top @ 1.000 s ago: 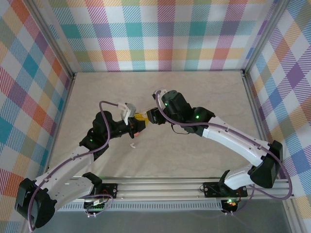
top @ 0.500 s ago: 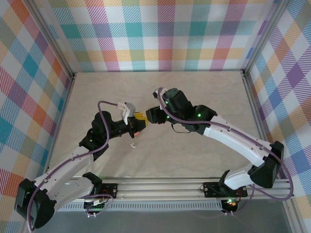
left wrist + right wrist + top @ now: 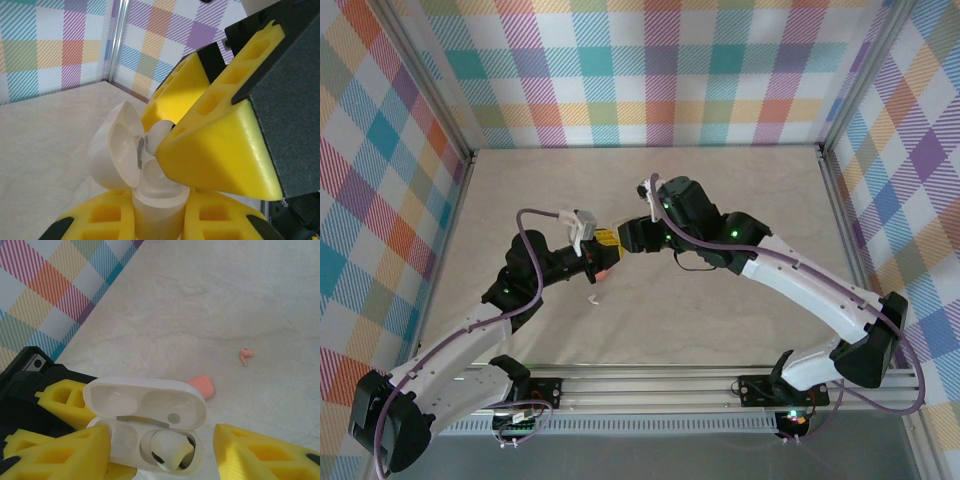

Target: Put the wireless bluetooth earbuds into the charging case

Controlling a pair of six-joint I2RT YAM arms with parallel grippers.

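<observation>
Fingers (image 3: 75, 452) of the right gripper (image 3: 161, 439) stand apart at the frame bottom around a white earbud (image 3: 167, 450) resting in the open charging case (image 3: 145, 406), clamped by the left gripper (image 3: 157, 225).

Bright, even light from overhead floods the pale table (image 3: 720, 200) with only soft, faint shadows and no hard glare, the top view is sharp out to its edges, and in the left wrist view the white charging case (image 3: 150, 195), close to the lens, looks slightly soft.
</observation>
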